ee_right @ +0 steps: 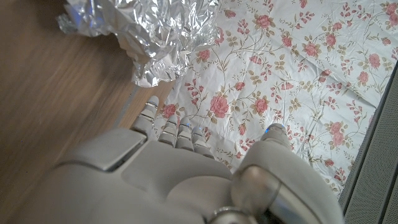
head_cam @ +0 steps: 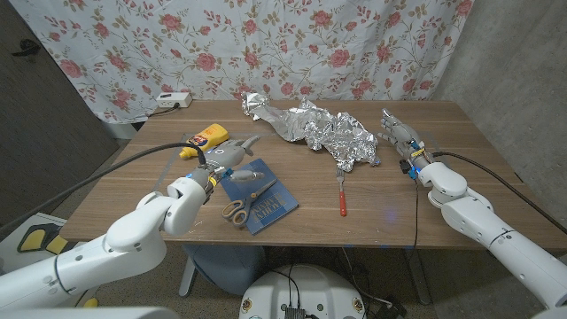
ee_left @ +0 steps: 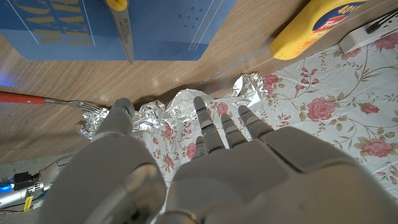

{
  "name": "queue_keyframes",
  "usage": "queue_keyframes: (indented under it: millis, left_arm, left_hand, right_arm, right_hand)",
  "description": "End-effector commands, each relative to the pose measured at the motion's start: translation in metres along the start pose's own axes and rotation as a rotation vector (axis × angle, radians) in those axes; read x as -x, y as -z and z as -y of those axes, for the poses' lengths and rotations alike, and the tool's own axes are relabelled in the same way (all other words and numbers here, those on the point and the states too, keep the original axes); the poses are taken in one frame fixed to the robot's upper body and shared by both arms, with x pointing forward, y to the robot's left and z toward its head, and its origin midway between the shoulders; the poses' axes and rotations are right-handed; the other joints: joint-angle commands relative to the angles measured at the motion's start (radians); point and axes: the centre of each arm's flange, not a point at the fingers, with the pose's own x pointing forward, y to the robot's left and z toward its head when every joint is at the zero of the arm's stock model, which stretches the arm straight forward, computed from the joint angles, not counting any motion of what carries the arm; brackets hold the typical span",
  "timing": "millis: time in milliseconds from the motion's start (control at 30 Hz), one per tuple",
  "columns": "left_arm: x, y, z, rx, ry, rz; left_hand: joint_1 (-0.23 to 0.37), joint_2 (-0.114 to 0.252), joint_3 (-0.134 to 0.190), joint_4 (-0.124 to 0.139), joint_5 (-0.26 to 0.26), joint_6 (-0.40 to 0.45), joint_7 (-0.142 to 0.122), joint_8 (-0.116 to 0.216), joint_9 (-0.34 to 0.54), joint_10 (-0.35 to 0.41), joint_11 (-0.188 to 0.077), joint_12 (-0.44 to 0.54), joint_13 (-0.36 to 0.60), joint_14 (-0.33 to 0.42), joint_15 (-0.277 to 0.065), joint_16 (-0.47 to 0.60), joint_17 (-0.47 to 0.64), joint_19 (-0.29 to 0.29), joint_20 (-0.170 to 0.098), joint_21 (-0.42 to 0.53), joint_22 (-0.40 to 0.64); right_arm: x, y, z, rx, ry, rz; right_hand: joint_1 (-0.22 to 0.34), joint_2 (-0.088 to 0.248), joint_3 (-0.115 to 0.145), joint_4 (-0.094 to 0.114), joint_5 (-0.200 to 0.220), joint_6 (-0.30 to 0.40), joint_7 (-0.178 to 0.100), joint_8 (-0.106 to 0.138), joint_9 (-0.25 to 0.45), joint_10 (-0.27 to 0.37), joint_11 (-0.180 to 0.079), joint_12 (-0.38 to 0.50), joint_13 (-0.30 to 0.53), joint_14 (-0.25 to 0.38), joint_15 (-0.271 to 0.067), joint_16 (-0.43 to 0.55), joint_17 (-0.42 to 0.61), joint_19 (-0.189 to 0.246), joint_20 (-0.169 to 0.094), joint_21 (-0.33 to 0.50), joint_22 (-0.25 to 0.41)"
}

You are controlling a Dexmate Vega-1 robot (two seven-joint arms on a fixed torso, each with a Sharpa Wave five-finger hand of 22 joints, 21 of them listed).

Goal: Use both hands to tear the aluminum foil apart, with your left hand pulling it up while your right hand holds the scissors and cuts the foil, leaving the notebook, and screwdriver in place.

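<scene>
Scissors (head_cam: 237, 211) lie on the notebook (head_cam: 266, 199); foil (head_cam: 330, 133) sits crumpled mid-table. Both your hands, left (head_cam: 227, 154) and right (head_cam: 398, 131), hang empty, fingers apart. Bring your right across to the handles.

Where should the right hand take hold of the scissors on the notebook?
By the yellowish handle loops, which point toward the table's near edge while the blades lie up across the blue notebook. Come from above on the near side; the scissors lie flat, so fingers probably must hook the loops.
</scene>
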Motion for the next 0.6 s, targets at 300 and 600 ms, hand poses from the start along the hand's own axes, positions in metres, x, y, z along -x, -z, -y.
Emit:
queue_keyframes:
  millis: [300,600]
  left_arm:
    - [-0.0037,-0.0062,0.0028,-0.110,-0.028,0.018]
    - [-0.0041,-0.0089,0.0074,-0.101,-0.009,0.031]
  left_hand:
    - [0.016,-0.005,0.002,0.002,-0.001,0.007,-0.012,-0.002,0.002,0.030,-0.013,0.007,0.006,0.028,-0.012,0.015,0.001,0.013,0.004,0.002,0.002]
    - [0.024,-0.009,-0.004,0.005,-0.003,0.053,-0.010,0.010,0.002,0.087,-0.026,0.023,0.012,0.058,-0.022,0.021,0.001,0.033,0.003,0.007,0.002]
  right_arm:
    - [-0.0006,0.0016,0.0045,-0.042,0.021,0.012]
    - [-0.0005,0.0028,0.0061,-0.035,0.025,0.004]
  right_hand:
    - [0.009,-0.001,0.002,-0.007,-0.004,-0.006,0.006,0.000,0.002,-0.008,0.006,0.002,0.002,-0.008,-0.002,0.000,0.002,-0.007,-0.003,0.005,0.002]
    - [0.015,0.007,0.008,-0.009,-0.004,-0.006,0.006,0.001,0.002,-0.007,0.006,0.002,0.002,-0.012,-0.003,-0.001,0.002,-0.008,-0.005,0.005,0.002]
